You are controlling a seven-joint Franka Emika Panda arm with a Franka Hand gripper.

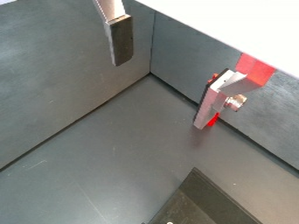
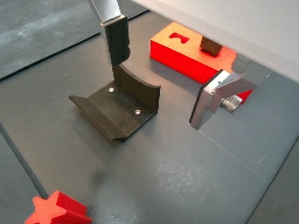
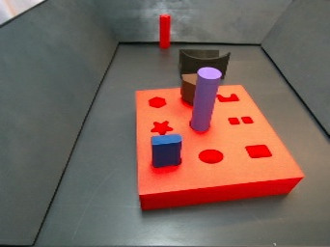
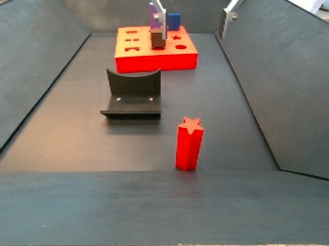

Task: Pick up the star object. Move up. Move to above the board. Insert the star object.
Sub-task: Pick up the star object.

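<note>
The star object [image 4: 189, 144] is a slim red peg with a star top. It stands upright on the grey floor, also seen in a side view [image 3: 165, 31] and at the edge of a wrist view [image 2: 56, 210]. The board [image 3: 219, 178] is a thick red slab with shape cutouts; it also shows in a side view [image 4: 157, 60] and a wrist view [image 2: 187, 61]. My gripper [image 2: 158, 94] is open and empty, high above the floor beside the fixture, not far from the star object. It also shows in a wrist view [image 1: 163, 94].
The dark fixture [image 4: 133, 94] stands on the floor between the star object and the board, also seen in a wrist view [image 2: 117, 107]. A purple cylinder [image 3: 206, 98] and a blue block [image 3: 167, 150] stand in the board. Grey walls enclose the floor.
</note>
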